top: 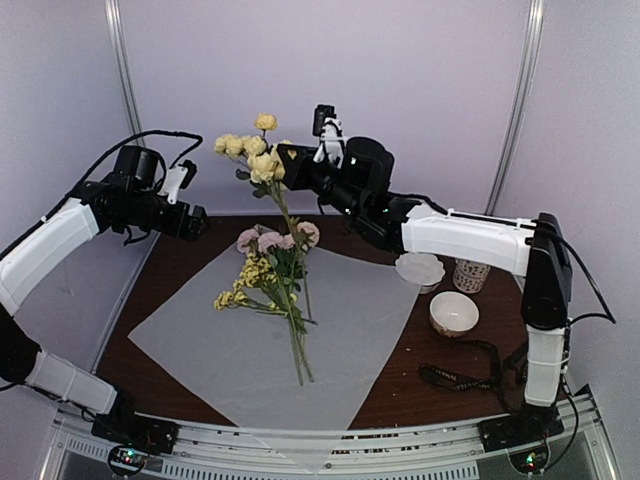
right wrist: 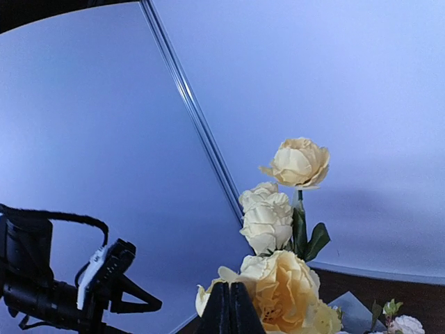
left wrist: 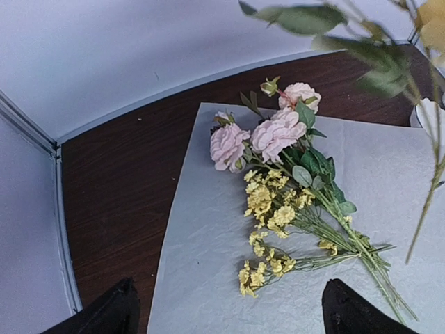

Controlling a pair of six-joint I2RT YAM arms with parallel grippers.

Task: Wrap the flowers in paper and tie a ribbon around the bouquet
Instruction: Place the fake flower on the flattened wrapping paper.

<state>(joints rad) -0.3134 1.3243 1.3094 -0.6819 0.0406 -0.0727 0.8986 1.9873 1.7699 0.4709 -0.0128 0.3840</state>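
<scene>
Grey-white paper (top: 250, 340) lies flat, unwrapped, with flowers (top: 275, 270) resting on its far half. Right gripper (top: 287, 155), pressed together, pinches a yellow sprig (top: 262, 160) aloft. Left gripper (top: 200, 222) is spread and empty. Ribbon (top: 445, 378) sits near right, untied.

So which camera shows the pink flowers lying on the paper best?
The left wrist view: the pink flowers sit close and sharp. Top view shows them small; right wrist catches only one bloom's edge.
</scene>
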